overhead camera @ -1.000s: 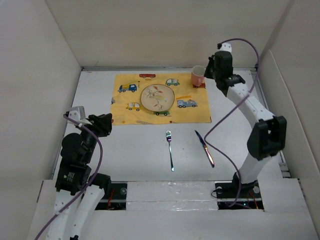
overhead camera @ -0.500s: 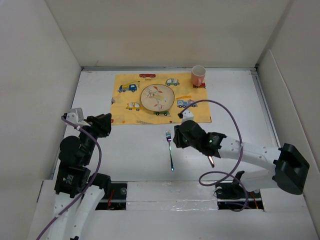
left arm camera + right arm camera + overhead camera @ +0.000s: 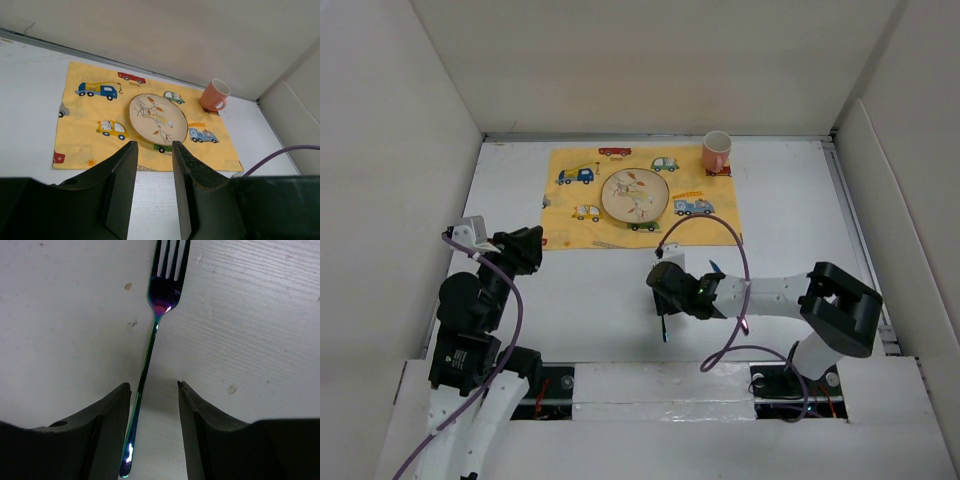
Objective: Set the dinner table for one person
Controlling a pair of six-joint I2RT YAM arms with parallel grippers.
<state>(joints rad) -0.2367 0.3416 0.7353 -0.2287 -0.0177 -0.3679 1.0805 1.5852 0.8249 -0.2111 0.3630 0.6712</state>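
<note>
On the white dinner table (image 3: pixel 800 200) a yellow placemat (image 3: pixel 570 225) holds a patterned plate (image 3: pixel 635 195) and a pink mug (image 3: pixel 716 151) at its far right corner. An iridescent fork (image 3: pixel 155 330) lies on the bare table in front of the mat. My right gripper (image 3: pixel 154 385) is open and low over the fork, with the handle between the fingers and close to the left one. In the top view the right gripper (image 3: pixel 662 292) covers most of the fork. My left gripper (image 3: pixel 152 145) is open and empty at the near left, facing the plate (image 3: pixel 158 119).
A knife (image 3: pixel 742 322) lies right of the fork, partly under the right forearm. The purple cable loops above the right arm. Off-white wall panels (image 3: pixel 400 150) border the table on the left, back and right.
The right arm swung from beside the mug at the far right down to the fork and now straddles its handle. The left arm has not moved.
</note>
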